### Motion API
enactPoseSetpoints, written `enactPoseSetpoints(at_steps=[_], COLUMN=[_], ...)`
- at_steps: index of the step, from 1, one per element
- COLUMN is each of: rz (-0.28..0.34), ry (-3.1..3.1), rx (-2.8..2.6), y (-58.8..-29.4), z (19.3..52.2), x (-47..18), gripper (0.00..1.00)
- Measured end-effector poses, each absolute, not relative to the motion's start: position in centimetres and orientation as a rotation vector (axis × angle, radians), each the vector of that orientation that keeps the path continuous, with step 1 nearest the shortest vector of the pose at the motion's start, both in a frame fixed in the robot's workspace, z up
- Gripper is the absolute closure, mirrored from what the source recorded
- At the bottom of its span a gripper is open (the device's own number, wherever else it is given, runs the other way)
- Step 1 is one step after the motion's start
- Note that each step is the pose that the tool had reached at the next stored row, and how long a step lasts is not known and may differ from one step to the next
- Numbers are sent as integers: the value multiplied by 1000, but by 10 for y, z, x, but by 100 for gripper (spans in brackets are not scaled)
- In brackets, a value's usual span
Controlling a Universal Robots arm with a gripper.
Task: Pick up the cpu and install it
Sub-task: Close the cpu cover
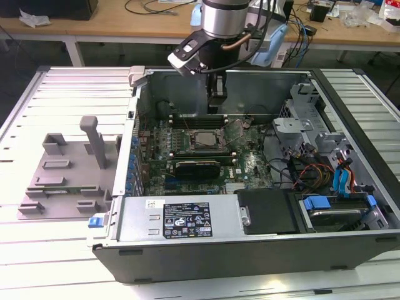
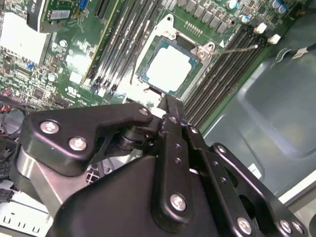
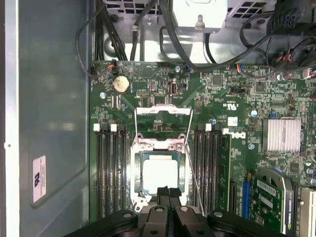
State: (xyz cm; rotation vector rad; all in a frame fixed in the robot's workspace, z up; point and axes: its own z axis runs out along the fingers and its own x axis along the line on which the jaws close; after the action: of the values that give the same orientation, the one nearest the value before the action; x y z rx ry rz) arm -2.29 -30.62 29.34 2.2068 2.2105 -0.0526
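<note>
Pincer (image 3: pixel 168 191) looks pressed together with nothing between its fingers, and you see it poised just above the cpu (image 3: pixel 159 174), which lies seated in the open motherboard socket (image 3: pixel 138 173).

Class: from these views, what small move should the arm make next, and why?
Probably a short move sideways, toward the open retention frame. The cpu already lies flat in its socket, the gripper hangs shut and empty at its edge, and the retention frame stands open, so closing it seems next.
</note>
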Motion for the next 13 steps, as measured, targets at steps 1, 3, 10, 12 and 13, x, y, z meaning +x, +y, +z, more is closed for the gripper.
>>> enactPoseSetpoints(at_steps=[1,3,10,12,13], rz=[-53,-53,-30,-16,-17], ry=[2211,2211,2241,2255,2255], rx=[2207,2207,2236,2248,2248], y=[-306,-306,-307,-309,-309], z=[293,293,292,286,280], x=[-22,-22,40,60,65], gripper=[89,89,89,89,89])
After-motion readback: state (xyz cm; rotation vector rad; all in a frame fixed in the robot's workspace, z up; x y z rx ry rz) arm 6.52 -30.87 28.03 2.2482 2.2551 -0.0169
